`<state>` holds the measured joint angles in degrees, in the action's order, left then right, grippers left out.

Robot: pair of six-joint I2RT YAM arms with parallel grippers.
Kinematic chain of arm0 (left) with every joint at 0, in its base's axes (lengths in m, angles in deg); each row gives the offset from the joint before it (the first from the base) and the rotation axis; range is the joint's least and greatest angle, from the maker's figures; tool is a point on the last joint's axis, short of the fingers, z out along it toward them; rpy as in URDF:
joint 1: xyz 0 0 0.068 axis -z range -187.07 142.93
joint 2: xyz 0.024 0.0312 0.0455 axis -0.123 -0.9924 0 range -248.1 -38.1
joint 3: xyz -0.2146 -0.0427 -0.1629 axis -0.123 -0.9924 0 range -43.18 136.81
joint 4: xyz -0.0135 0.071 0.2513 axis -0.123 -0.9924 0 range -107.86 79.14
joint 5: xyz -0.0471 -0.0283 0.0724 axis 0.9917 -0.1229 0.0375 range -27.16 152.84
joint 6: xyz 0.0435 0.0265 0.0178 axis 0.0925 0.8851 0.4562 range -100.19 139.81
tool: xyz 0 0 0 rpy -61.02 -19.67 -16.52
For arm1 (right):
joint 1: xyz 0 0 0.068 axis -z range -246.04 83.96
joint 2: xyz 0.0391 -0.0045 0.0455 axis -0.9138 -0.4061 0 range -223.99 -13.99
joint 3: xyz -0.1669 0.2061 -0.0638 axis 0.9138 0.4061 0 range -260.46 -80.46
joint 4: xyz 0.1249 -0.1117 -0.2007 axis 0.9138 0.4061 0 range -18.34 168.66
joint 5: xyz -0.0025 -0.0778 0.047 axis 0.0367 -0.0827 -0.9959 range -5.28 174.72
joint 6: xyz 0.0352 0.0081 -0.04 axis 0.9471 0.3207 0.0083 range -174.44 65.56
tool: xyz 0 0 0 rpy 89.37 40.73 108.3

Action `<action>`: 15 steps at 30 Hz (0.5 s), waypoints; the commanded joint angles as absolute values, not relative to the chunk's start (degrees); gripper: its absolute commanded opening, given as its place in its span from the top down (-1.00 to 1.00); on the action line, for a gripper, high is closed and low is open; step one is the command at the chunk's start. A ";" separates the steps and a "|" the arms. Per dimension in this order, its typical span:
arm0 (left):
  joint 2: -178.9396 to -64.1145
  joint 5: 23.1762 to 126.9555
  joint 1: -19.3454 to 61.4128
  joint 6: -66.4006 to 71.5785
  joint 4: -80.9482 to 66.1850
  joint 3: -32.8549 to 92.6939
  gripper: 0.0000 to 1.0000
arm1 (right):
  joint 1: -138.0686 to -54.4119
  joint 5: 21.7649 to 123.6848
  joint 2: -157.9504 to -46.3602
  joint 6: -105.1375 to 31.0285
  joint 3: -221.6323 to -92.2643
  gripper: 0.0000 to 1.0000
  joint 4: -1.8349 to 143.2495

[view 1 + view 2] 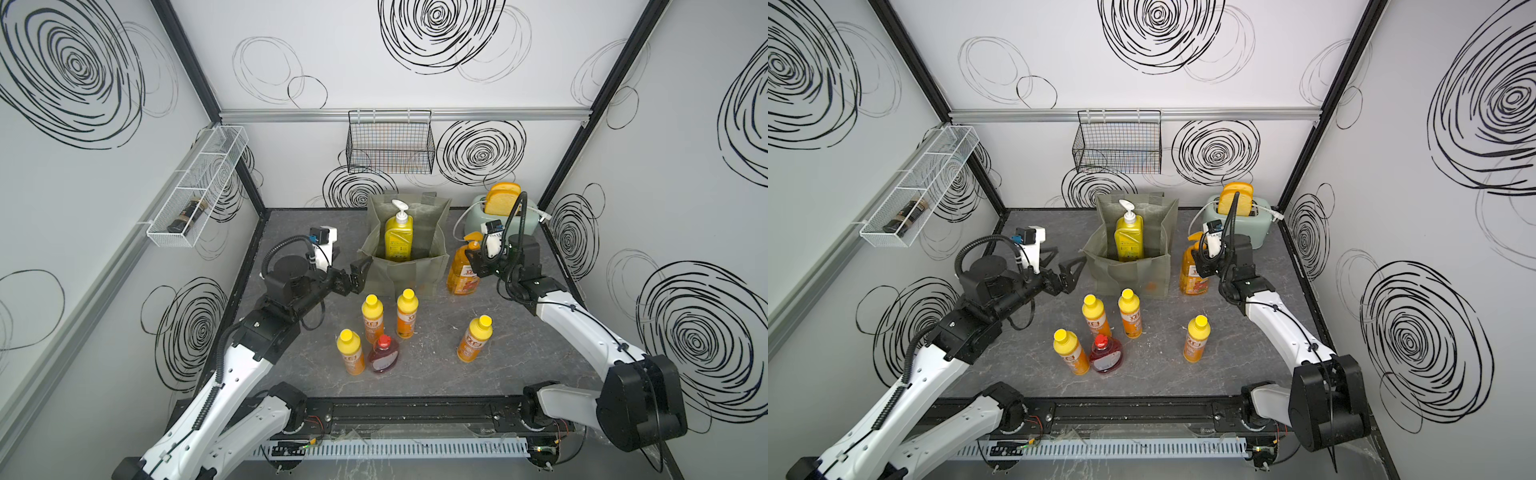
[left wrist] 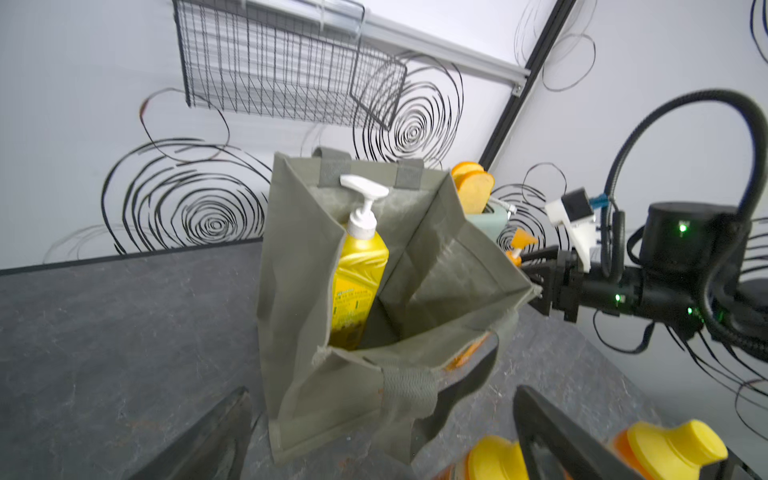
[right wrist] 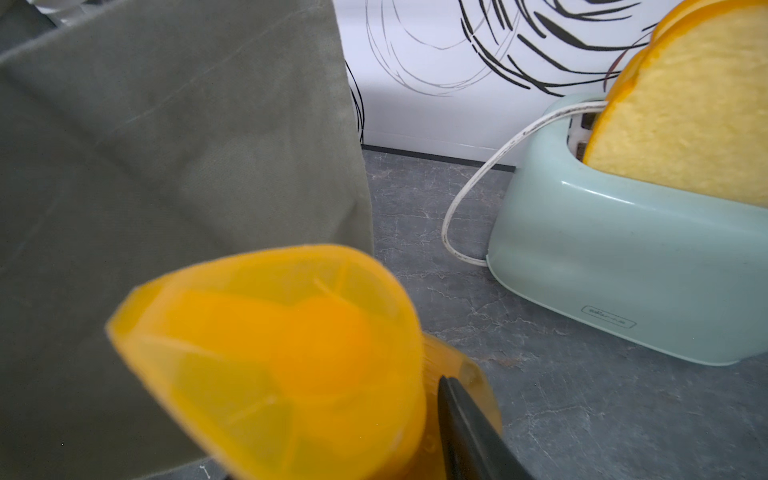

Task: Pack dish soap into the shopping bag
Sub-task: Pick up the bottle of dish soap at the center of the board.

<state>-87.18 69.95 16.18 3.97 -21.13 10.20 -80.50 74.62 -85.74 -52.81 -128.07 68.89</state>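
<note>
The grey-green shopping bag (image 1: 411, 272) stands open at the back middle of the table, with a yellow white-pump bottle (image 1: 399, 237) upright inside it. To its right stands the amber orange-pump bottle (image 1: 462, 276). My right gripper (image 1: 474, 259) is at that bottle's neck; in the right wrist view one finger (image 3: 461, 419) lies against the neck under the pump (image 3: 291, 340), and the pump hides the other finger. My left gripper (image 1: 1067, 257) is open just left of the bag, holding nothing. Several small orange bottles (image 1: 372, 318) and a red one (image 1: 382, 355) stand in front.
A mint toaster (image 1: 478, 216) with bread slices and a white cord sits at the back right, close behind my right wrist. A black wire basket (image 1: 390, 145) hangs on the back wall. On the left wall, a white wire shelf (image 1: 166, 241) holds a dark jar (image 1: 187, 216).
</note>
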 commanded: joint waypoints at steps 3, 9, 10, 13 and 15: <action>-92.63 73.50 13.05 1.52 -17.99 11.66 -0.99 | -82.20 77.12 -85.43 -53.82 -130.36 0.38 71.30; -96.45 75.87 13.04 1.31 -17.79 10.50 -0.99 | -85.54 82.37 -81.05 -54.40 -134.96 0.73 76.34; -96.97 76.69 13.06 1.10 -17.40 10.14 -0.99 | -86.05 83.27 -80.27 -54.41 -136.22 0.76 77.65; -98.08 79.64 12.99 0.32 -16.12 9.34 -0.99 | -87.30 85.05 -77.98 -54.45 -140.28 0.83 81.46; -98.64 81.01 13.37 0.25 -15.79 9.29 -0.99 | -88.14 86.16 -76.49 -54.52 -143.14 0.85 83.88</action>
<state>-98.17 77.27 13.27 1.46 -19.66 9.70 -87.18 83.38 -82.39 -54.34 -135.35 86.51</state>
